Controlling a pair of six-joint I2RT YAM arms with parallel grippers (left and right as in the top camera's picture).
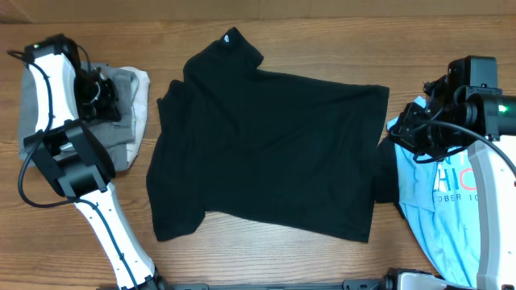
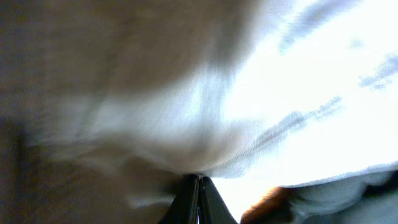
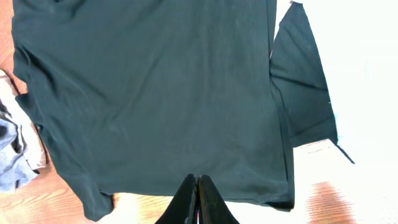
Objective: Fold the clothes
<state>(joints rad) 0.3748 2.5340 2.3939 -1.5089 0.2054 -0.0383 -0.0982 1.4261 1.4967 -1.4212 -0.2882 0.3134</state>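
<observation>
You see one black T-shirt (image 1: 266, 145), one grey trousers (image 1: 122, 147) at nine o'clock with a white garment under it, one light-blue T-shirt (image 1: 439, 217) at three. Your left claw (image 2: 199, 193) and right claw (image 3: 199, 190) are pinched together.

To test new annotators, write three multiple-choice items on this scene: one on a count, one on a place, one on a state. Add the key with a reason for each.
1. How many garments lie on the wooden table?
A. two
B. four
C. five

2. Where are the grey trousers?
A. mid-table
B. under the left tool
C. at the right-hand end

3. How does the black T-shirt lie?
A. spread out flat
B. folded into a square
C. rolled up

Key:
1 B: the black T-shirt, the grey trousers, a white garment under them and a light-blue printed T-shirt are all there is.
2 B: the overhead view shows that tool above them.
3 A: its body and collar lie open, with no fold made.
</observation>
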